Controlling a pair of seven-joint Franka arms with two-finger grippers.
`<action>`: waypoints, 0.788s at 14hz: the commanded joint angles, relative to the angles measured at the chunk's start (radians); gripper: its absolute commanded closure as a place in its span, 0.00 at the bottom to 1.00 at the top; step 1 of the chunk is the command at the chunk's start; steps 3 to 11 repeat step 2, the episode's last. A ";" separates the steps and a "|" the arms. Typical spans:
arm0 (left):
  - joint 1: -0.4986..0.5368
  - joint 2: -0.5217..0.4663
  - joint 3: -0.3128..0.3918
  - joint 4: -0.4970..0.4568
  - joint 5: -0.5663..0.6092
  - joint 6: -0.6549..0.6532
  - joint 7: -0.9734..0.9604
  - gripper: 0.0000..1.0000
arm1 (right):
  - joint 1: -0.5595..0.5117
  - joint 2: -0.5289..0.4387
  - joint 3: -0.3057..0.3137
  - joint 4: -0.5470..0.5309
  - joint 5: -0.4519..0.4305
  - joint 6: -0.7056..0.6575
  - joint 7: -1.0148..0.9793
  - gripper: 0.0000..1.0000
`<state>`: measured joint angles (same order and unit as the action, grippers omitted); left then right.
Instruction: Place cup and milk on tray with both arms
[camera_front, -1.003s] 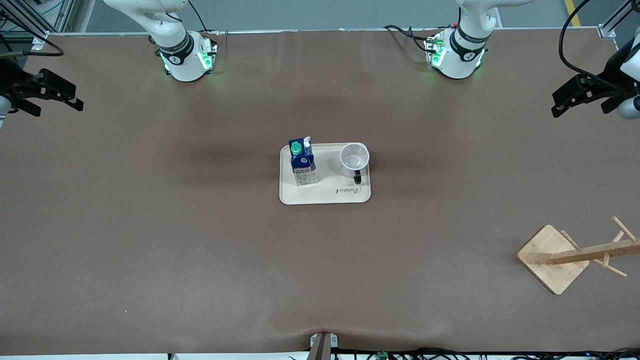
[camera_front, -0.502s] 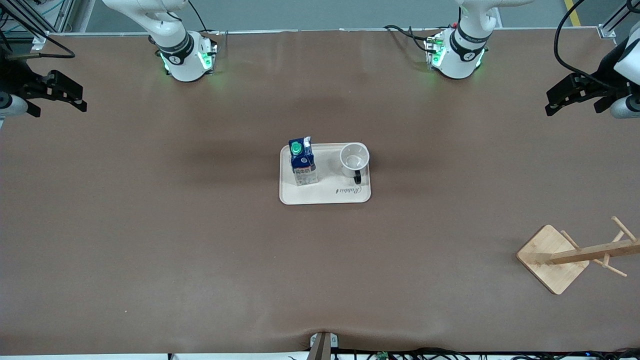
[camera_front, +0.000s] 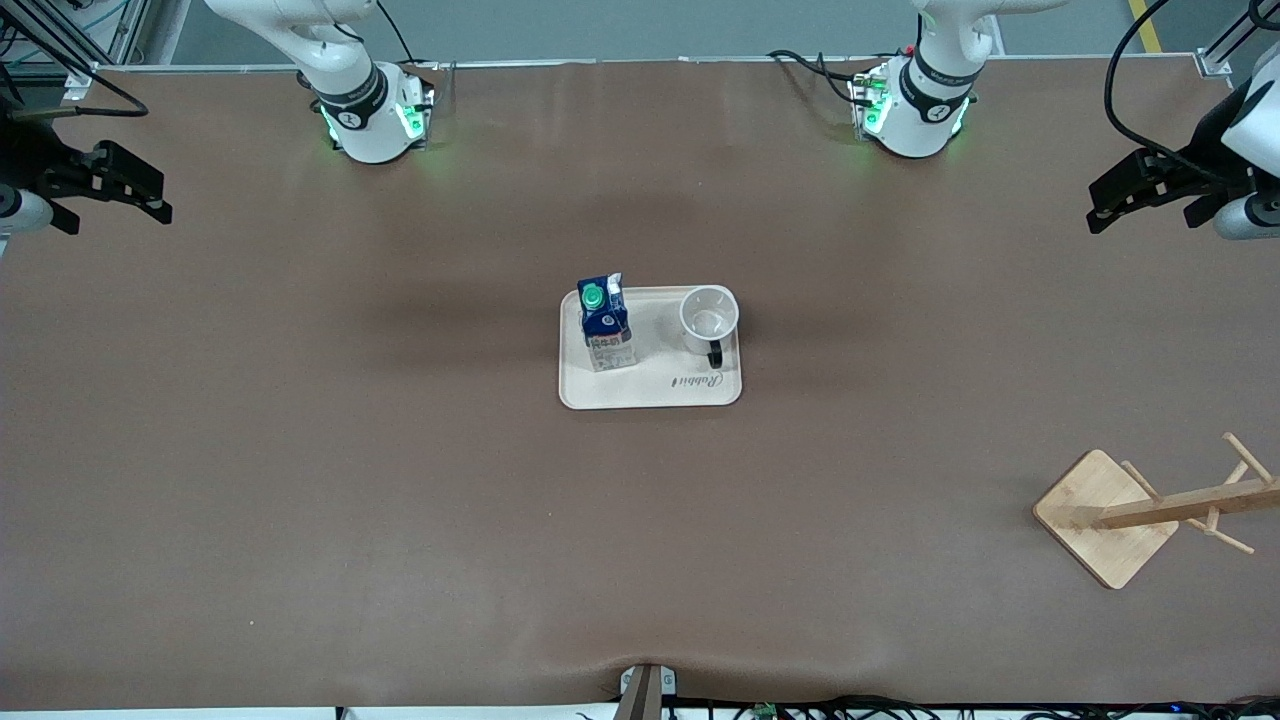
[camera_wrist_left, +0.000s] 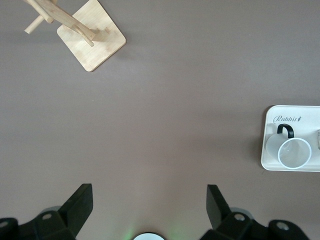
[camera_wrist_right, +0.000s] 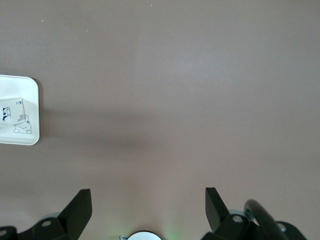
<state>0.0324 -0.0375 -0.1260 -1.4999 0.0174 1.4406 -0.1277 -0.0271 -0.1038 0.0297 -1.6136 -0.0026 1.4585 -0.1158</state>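
The cream tray (camera_front: 650, 392) lies in the middle of the table. The dark-blue milk (camera_front: 606, 325) stands upright on it, toward the right arm's end. The white cup (camera_front: 709, 318) stands upright on it, toward the left arm's end, with its black handle pointing to the front camera. My left gripper (camera_front: 1100, 207) is open and empty over the table edge at the left arm's end. My right gripper (camera_front: 155, 205) is open and empty over the right arm's end. The left wrist view shows its open gripper (camera_wrist_left: 148, 192), the cup (camera_wrist_left: 294, 151) and the tray (camera_wrist_left: 270, 145). The right wrist view shows its open gripper (camera_wrist_right: 147, 195) and a tray corner (camera_wrist_right: 27, 85).
A wooden rack with a square base (camera_front: 1105, 515) stands upright near the front camera at the left arm's end; it also shows in the left wrist view (camera_wrist_left: 92, 37). Brown table surface surrounds the tray on all sides.
Both grippers have shifted slightly at the table's ends. The cup, milk and tray have not moved.
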 joint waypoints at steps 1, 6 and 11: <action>0.000 0.008 -0.003 0.018 -0.007 -0.011 -0.006 0.00 | -0.004 -0.004 -0.002 0.004 -0.002 0.000 0.005 0.00; 0.000 0.007 -0.004 0.018 -0.007 -0.011 -0.006 0.00 | -0.004 -0.002 -0.002 0.004 -0.002 0.000 0.005 0.00; 0.000 0.007 -0.004 0.018 -0.007 -0.011 -0.006 0.00 | -0.004 -0.002 -0.002 0.004 -0.002 0.000 0.005 0.00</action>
